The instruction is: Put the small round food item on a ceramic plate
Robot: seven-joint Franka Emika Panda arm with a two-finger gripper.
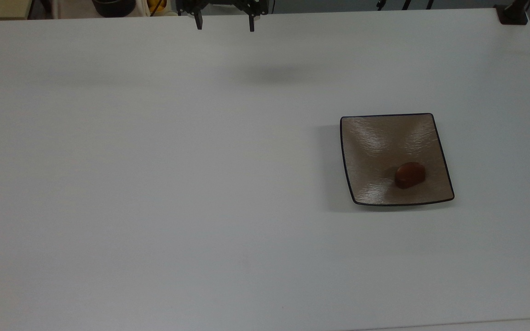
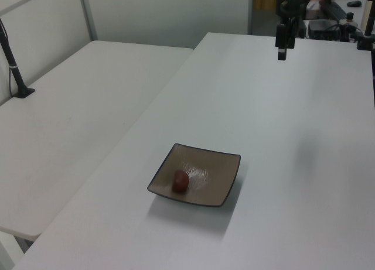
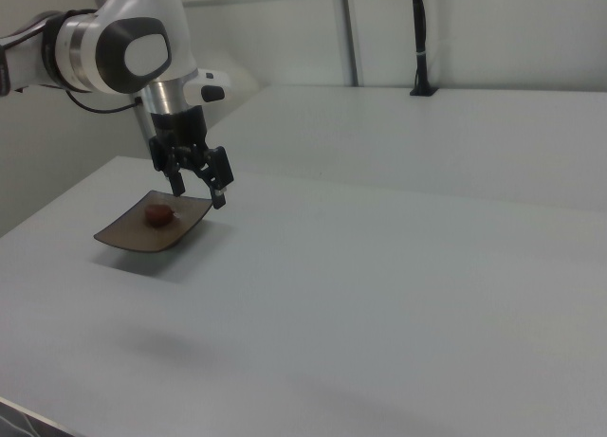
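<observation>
The white counter (image 1: 154, 184) carries a square plate (image 1: 375, 133) and little else; nothing lies between the plate and the jaws (image 1: 224, 24). A black post (image 2: 13, 65) on a foot stands on the neighbouring white table (image 2: 76, 118) at the left view's left, and dark equipment crowds the far edge in the top view. The plate is shallow, tan-brown, with a thin black rim, slightly curved sides and a shiny, finely textured face. The food item (image 1: 410, 174), a small glossy reddish-brown rounded lump, rests on the plate, toward the near right corner in the top view. The jaws stand wide apart and empty, hanging above the counter's far edge, well apart from the plate, on a white and grey arm (image 3: 123, 48). The counter is smooth, matt and pale. Plain light walls with upright metal strips back the room.
</observation>
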